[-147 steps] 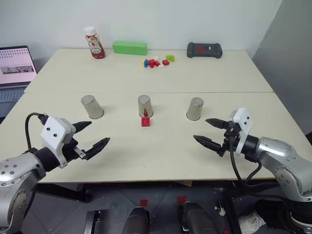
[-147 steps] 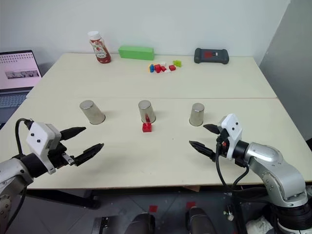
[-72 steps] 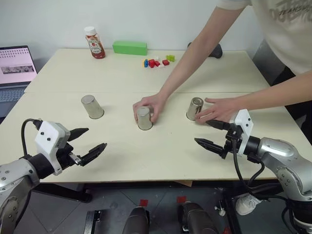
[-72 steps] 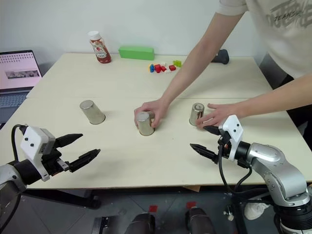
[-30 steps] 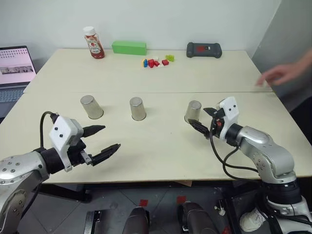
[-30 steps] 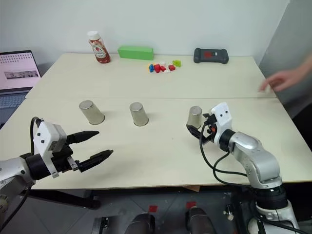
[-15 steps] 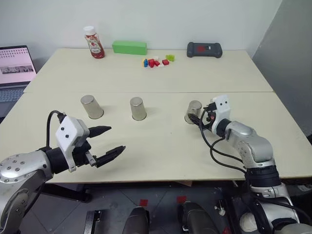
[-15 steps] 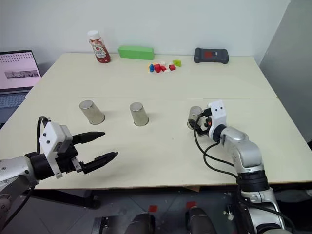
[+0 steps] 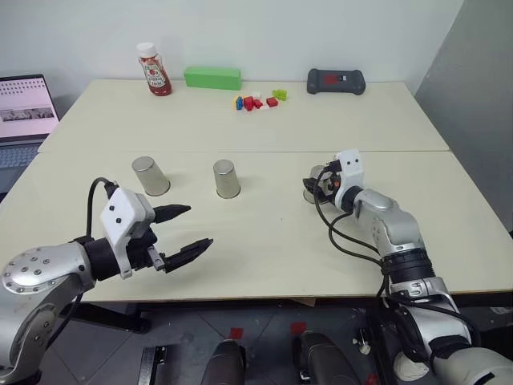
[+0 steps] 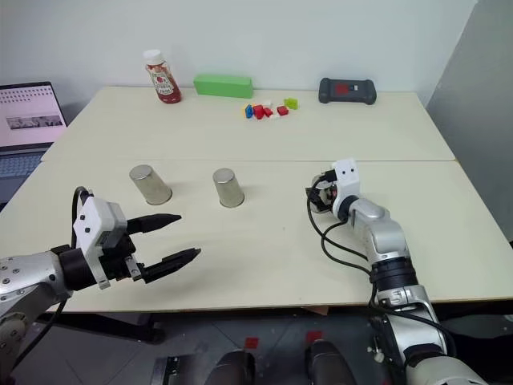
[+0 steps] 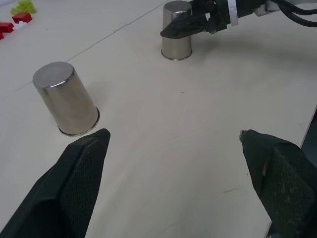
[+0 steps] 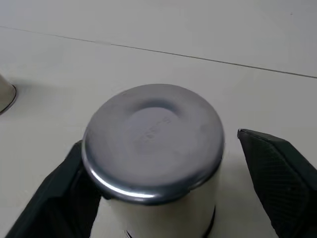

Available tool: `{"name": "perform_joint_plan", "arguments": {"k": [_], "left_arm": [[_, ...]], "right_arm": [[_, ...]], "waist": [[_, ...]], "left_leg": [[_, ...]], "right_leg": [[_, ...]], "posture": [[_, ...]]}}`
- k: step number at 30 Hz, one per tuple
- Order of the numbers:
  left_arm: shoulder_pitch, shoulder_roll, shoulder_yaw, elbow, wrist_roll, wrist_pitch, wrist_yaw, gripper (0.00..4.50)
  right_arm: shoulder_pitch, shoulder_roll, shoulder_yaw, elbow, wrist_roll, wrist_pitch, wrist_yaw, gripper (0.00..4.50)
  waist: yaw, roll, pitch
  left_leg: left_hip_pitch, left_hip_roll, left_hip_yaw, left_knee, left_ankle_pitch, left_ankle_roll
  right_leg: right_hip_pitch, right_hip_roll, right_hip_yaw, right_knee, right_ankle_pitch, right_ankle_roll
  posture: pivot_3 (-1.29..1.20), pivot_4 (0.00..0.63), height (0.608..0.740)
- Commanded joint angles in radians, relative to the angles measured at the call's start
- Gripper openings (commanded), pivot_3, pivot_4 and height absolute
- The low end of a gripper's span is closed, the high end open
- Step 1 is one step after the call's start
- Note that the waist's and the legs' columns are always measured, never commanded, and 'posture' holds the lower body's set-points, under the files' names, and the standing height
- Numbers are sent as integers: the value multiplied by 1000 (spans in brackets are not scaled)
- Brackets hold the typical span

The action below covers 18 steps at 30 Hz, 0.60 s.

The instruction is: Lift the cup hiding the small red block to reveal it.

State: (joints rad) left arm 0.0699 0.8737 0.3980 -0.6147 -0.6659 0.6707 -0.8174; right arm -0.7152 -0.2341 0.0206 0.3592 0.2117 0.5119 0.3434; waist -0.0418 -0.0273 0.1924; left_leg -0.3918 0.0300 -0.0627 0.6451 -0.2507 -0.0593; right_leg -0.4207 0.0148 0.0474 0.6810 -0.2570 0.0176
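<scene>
A wide pale worktop (image 9: 240, 241) carries everything, made of two slabs meeting at a seam that runs across behind the cups. A laptop (image 9: 24, 112) stands open off its left edge. Along the far edge stand a green block (image 9: 212, 78), a black handheld device (image 9: 336, 81) and a ketchup bottle (image 9: 154, 70), with a small heap of coloured toy bricks (image 9: 256, 101) just in front of the green block.

Three upturned metal cups stand in a row across the middle, well apart from one another: the left cup (image 9: 151, 176), the middle cup (image 9: 227, 178) and the right cup (image 9: 317, 183). The small red block is not visible on the open surface; which cup covers it cannot be told.

The right claw (image 12: 158, 198) sits around the right cup, one black finger on each side. In the right wrist view the left-hand finger lies against the cup wall while a gap shows beside the other, so the claw is part-closed and not yet clamped. The cup stands upright on the worktop.

The left claw (image 9: 183, 231) hangs released, fingers spread wide, above the near part of the worktop in front of the left and middle cups, touching nothing.

Bare surface lies between the cups and the near edge, and between the cups and the far row. Nothing stands close around the right cup, and the right edge is well off.
</scene>
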Motion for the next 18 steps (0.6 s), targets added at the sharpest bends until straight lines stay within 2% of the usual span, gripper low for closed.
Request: {"name": "perform_joint_plan", "arguments": {"k": [1, 3, 10, 14, 18], "left_arm": [[-12, 6, 2, -6, 4, -16, 3, 4500], [-19, 4, -5, -2, 6, -17, 4, 4500], [-22, 0, -13, -7, 6, -17, 7, 4500], [-21, 3, -9, -5, 4, -17, 4, 4500], [-29, 2, -20, 3, 8, -20, 1, 4500]], "right_arm": [[-23, -4, -24, -8, -11, -33, -6, 3214], [-22, -3, -24, -18, -13, -38, -2, 2663], [2, -33, -59, -209, 28, 17, 17, 2652], [12, -72, -121, -319, 58, 92, -13, 2652], [23, -129, -144, -344, 12, 140, -69, 2652]], "waist": [[1, 0, 0], [1, 0, 0], [0, 1, 0], [3, 1, 0], [3, 1, 0]], "left_leg": [[0, 0, 0, 0, 0, 0], [0, 0, 0, 0, 0, 0], [-1, 0, 0, 0, 0, 0], [-2, 0, -1, 0, 0, 0], [-1, 0, -1, 0, 0, 0]], "right_leg": [[0, 0, 0, 0, 0, 0], [0, 0, 0, 0, 0, 0], [-1, 0, 0, 0, 0, 0], [-1, 0, 0, 0, 0, 0], [-1, 0, 0, 0, 0, 0]], "posture": [[0, 150, 740], [0, 150, 740], [0, 150, 740], [0, 150, 740], [0, 150, 740]]}}
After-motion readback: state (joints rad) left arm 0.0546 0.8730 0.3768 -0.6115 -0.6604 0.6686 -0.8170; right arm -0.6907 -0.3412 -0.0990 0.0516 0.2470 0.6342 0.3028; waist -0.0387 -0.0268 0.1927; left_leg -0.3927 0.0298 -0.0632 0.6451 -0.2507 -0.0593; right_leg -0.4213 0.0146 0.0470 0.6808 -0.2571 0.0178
